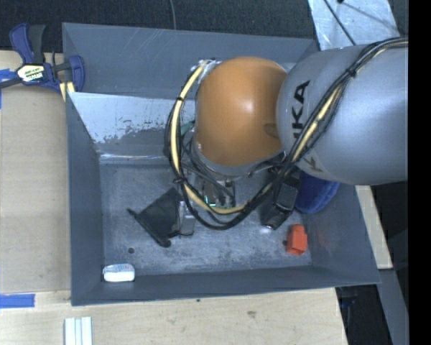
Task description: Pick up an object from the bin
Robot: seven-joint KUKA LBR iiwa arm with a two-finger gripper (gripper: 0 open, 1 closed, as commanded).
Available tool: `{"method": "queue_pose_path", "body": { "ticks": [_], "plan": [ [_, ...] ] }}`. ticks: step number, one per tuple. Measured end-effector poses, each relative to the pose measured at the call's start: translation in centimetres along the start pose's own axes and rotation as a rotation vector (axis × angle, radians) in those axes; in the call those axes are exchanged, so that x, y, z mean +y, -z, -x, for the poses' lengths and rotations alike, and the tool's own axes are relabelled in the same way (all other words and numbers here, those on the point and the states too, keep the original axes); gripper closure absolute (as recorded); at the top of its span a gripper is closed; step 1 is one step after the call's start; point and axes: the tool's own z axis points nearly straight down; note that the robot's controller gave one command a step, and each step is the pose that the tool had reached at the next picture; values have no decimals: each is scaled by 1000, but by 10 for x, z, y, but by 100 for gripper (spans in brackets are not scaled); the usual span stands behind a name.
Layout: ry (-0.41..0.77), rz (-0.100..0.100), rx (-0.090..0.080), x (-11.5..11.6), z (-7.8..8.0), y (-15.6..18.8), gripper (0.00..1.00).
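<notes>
Black and flat, the left finger of my gripper showed over the floor of the grey bin (82, 192); whether the fingers stood wide or narrow I could not tell. A white piece (118, 272) sat in the lower-left corner, and an orange block (296, 240) and a blue thing (317, 194) lay to the right.

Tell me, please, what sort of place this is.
Probably a robotics lab's bin-picking station: a KUKA arm reaches into a grey metal bin holding loose things: an orange block, a white oblong.
</notes>
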Motion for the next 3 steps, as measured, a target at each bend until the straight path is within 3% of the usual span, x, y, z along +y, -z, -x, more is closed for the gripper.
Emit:
{"method": "queue_pose_path", "body": {
  "ticks": [1, 2, 3],
  "plan": [
    [111, -1, 1, 45, 28, -141, 0],
    [15, -3, -3, -21, 0, -142, 0],
    [18, 1, -8, -18, 2, -141, 100]
  ]
}}
